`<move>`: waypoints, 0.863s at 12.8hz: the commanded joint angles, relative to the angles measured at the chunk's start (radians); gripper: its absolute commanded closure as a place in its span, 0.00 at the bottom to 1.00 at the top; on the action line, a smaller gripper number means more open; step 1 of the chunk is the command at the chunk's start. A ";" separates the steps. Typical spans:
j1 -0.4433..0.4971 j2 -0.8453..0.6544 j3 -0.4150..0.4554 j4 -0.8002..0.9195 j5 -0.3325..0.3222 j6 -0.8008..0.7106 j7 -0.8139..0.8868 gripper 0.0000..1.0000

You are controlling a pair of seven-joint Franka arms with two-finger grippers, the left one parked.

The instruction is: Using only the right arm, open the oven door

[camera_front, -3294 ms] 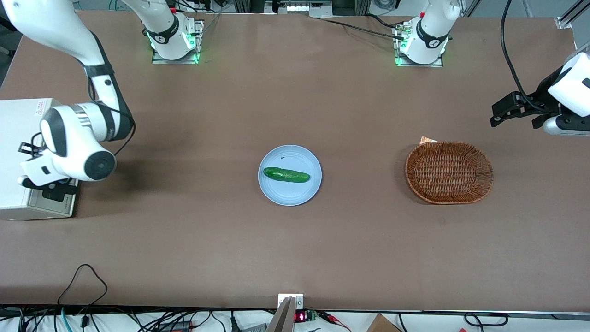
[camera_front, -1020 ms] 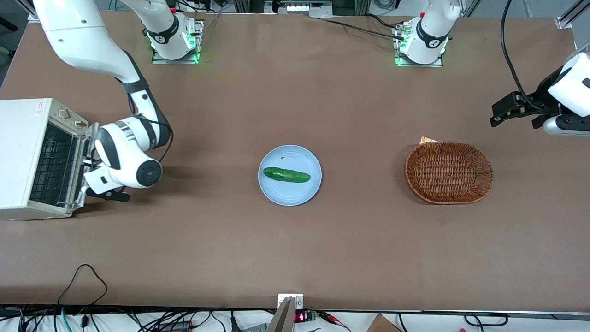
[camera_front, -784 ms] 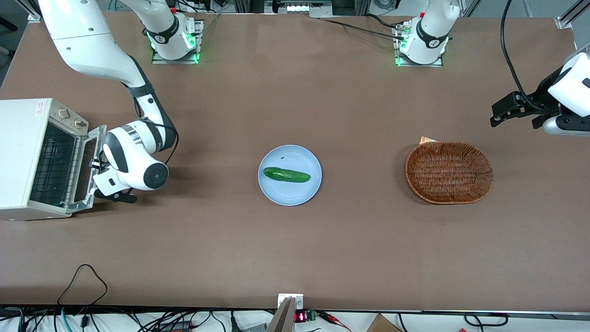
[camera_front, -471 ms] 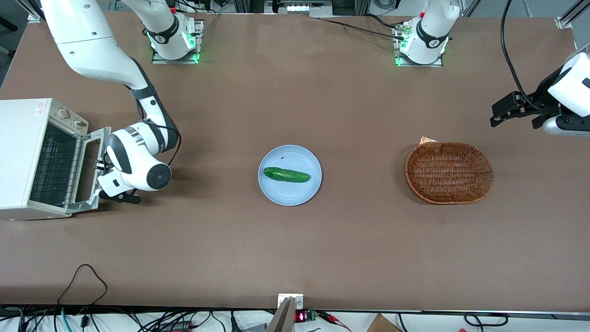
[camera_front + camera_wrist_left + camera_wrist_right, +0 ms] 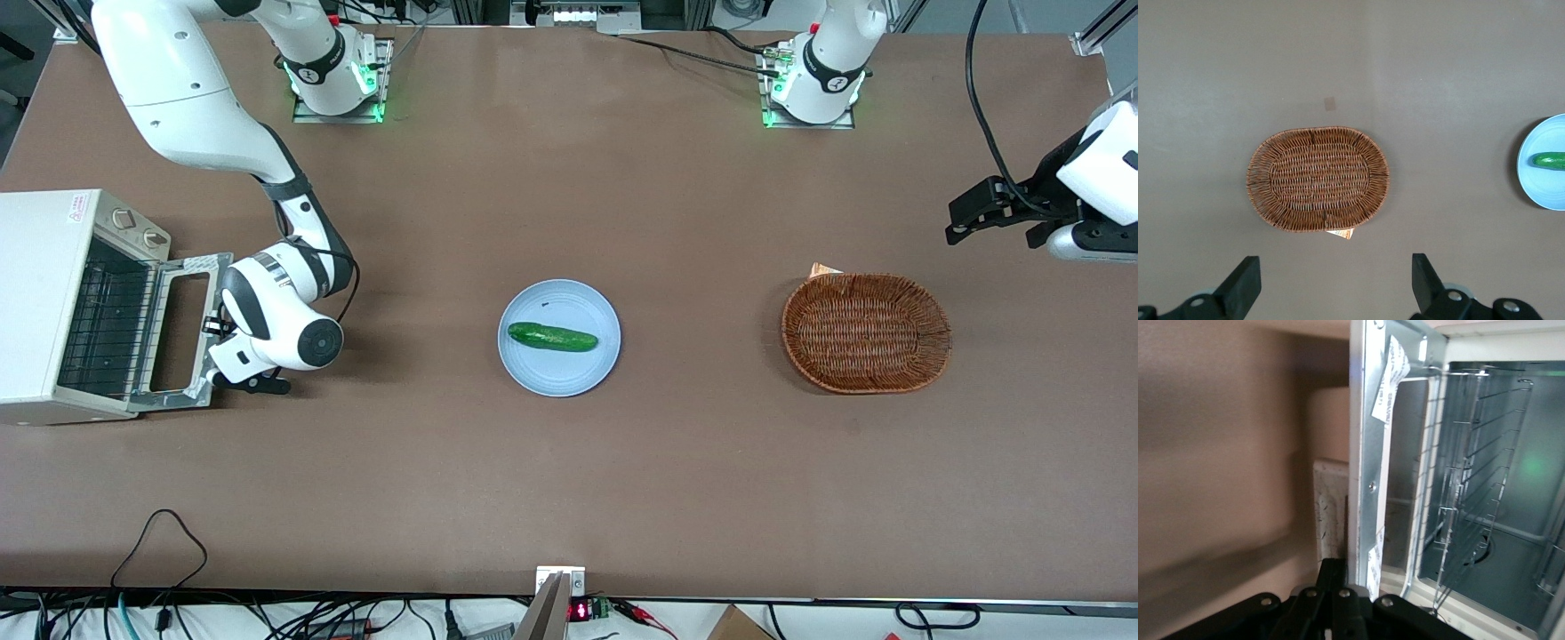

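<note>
Oven door (image 5: 178, 331) hung well down toward the surface (image 5: 569, 462), hinged at the oven (image 5: 53, 302), handle edge meeting your pincer (image 5: 216, 329). Its long axis ran crosswise to your pull. Pincer grip: couldn't tell.

My gripper (image 5: 216, 351) sits at the free edge of the oven door (image 5: 178, 331), which lies swung down across the table (image 5: 569, 480) in front of the oven (image 5: 53, 302) (its rack bare), while plate (image 5: 559, 338) and basket (image 5: 866, 332) stand well apart toward the parked arm's end.
</note>
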 commanded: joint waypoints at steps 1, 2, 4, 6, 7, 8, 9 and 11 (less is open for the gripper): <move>-0.029 0.033 -0.019 0.014 -0.013 -0.005 -0.004 0.99; -0.030 0.039 -0.019 0.014 -0.013 -0.005 -0.006 0.99; -0.043 0.043 -0.019 0.014 -0.014 -0.003 -0.009 0.99; -0.044 0.046 -0.019 0.014 -0.013 0.006 -0.009 0.99; -0.043 0.046 -0.017 0.014 -0.011 0.006 -0.009 0.98; -0.043 0.046 -0.017 0.014 -0.007 0.006 -0.009 0.98; -0.040 0.046 -0.017 0.016 0.021 0.006 -0.007 0.95; -0.033 0.048 -0.014 0.038 0.062 0.007 -0.007 0.24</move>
